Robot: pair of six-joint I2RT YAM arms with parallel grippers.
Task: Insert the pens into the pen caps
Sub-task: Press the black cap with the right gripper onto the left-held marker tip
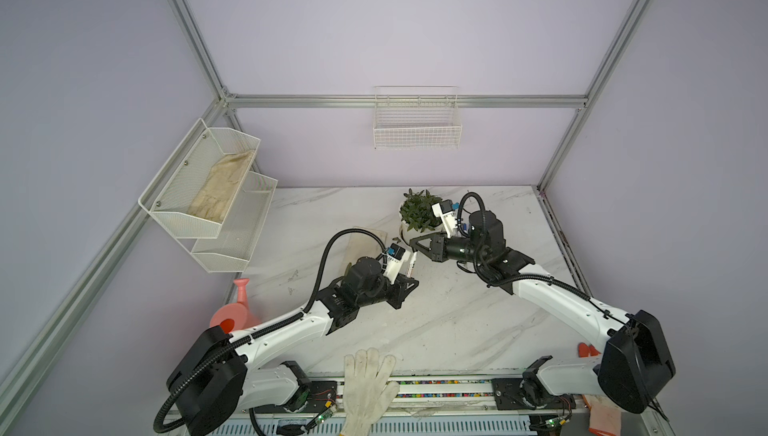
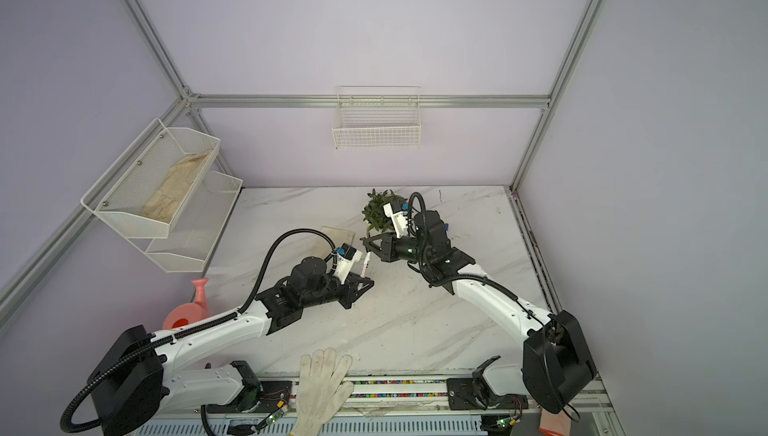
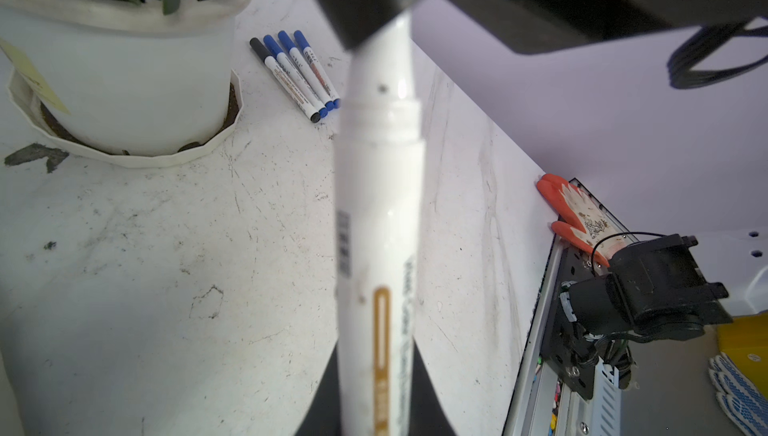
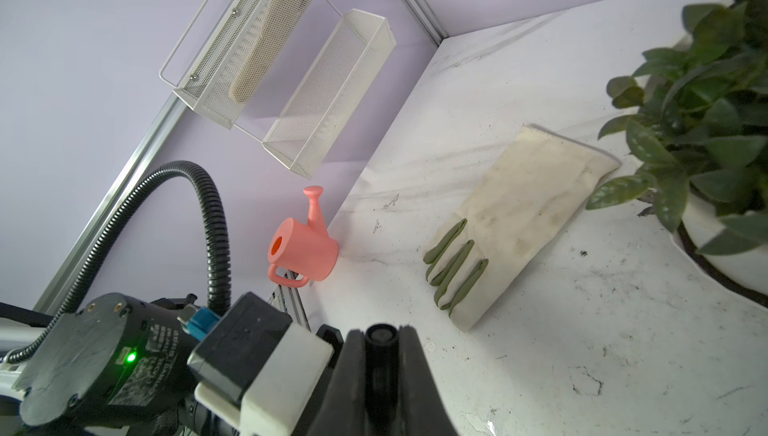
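Left gripper [image 1: 406, 284] clamped on a smooth white pen [image 3: 380, 205] above the scuffed marble table [image 3: 166, 247], barcode and ochre band on its barrel, lettering too blurred to read, right gripper [image 1: 415, 243] pinched a round black cap [image 4: 380, 355] at the pen's tapered nose, four capped pens [image 3: 295, 74] lay beside a white pot [image 3: 124, 81]

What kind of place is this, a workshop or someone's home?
Most likely a robot test booth, not a home: two robot arms at a marble-look table, plain lilac walls in a metal frame, and staged props like a potted plant and pink watering can.
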